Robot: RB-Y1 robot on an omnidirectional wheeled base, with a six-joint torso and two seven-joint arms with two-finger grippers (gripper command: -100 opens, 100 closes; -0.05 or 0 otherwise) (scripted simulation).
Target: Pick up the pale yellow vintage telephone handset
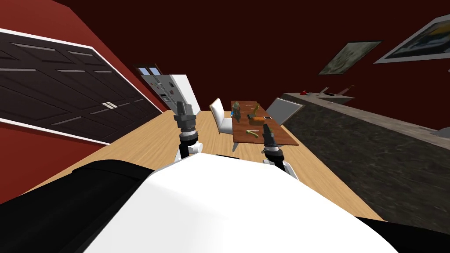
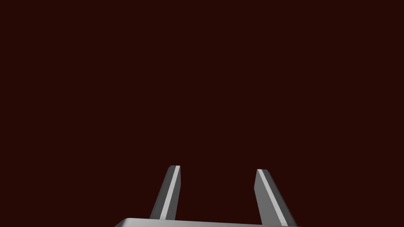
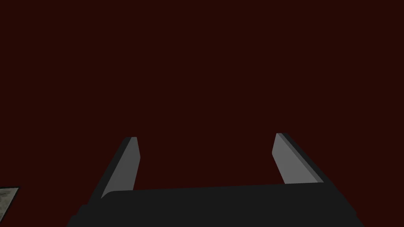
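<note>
Handset is seen lying crosswise on the table's near end, beyond the nearer right gripper; it and the left gripper are spread open, empty.

Table: brown wood, long, standing on a light wood floor.
Lying on it:
- pale yellow handset, near end
- orange-brown lump, mid-table
- small flat item, possibly a card, just beside the lump
- far-end pieces, too small to identify

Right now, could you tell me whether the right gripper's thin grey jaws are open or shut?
Open: the right gripper holds its jaws wide apart in its wrist view, nothing between them.
</note>
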